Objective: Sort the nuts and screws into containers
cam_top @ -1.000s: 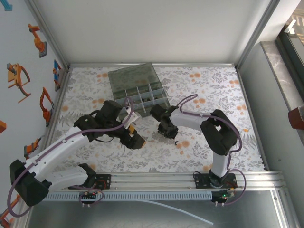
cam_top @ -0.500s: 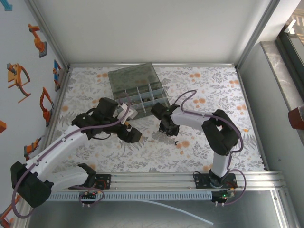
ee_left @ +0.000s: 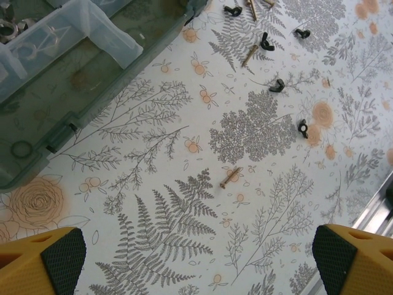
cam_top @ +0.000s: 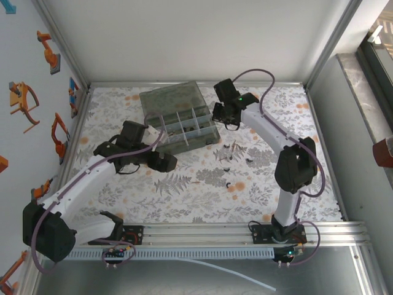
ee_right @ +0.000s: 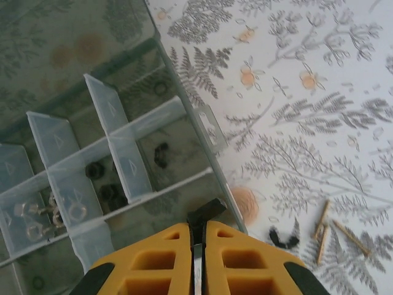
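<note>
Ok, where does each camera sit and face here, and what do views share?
Top external: above, behind the bases, looking down at the table; both arms, left end effector, right end effector.
Left wrist: looks down at loose screws and the box corner; open fingers at the bottom corners.
Right wrist: looks down into the box; closed fingers at bottom.
Shared: the box, in all three.

The light is bright and even, coming from above. The arms (cam_top: 73, 187) throw only soft, pale shadows on the bench (cam_top: 184, 203). The left wrist view is sharp, but its yellow fingers (ee_left: 37, 261) look fuzzy. The right wrist view is a bit blurry all over, and the organiser box (ee_right: 73, 92) shines a little.
</note>
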`<state>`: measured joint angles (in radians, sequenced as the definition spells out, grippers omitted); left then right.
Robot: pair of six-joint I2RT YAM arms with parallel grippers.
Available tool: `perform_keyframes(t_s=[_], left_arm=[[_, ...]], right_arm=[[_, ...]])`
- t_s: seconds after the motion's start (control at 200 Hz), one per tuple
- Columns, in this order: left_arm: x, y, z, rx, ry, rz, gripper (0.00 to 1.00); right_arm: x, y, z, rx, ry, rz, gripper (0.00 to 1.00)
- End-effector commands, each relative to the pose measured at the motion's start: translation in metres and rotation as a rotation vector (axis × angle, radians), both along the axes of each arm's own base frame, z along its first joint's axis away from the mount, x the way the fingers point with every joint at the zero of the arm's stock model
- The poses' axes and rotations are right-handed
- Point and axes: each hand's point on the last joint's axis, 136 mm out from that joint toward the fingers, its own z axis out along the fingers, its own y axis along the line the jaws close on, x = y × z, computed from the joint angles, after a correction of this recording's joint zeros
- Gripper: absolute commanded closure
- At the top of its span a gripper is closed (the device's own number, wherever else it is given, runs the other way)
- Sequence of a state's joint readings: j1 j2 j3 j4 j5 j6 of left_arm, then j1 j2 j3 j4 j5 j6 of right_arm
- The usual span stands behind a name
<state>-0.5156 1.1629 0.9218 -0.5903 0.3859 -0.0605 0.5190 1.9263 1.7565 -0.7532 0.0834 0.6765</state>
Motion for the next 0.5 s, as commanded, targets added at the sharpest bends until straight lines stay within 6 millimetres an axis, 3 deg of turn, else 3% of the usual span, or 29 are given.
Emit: perform_keyframes(t_s=[0.0, 0.12, 0.351, 0.496], left_arm=[[0.027, -0.004, 0.029, 0.001, -0.183, -0.008, 0.03], [0.032, -0.017, 0.035, -0.011, -0.329, -0.150, 0.03], [0.038, -0.034, 0.044, 0.002, -0.520, -0.345, 0.03], [0.035, -0.048, 0.045, -0.039, -0.501, -0.443, 0.03]], right_arm=[[0.017, 0.025, -0.032, -0.018, 0.049, 0.150, 1.00], [0.037, 0.041, -0.047, 0.035, 0.077, 0.179, 1.00], [0.050, 0.056, -0.079, 0.052, 0.133, 0.193, 0.99], [0.050, 0.054, -0.087, 0.033, 0.146, 0.200, 0.83]])
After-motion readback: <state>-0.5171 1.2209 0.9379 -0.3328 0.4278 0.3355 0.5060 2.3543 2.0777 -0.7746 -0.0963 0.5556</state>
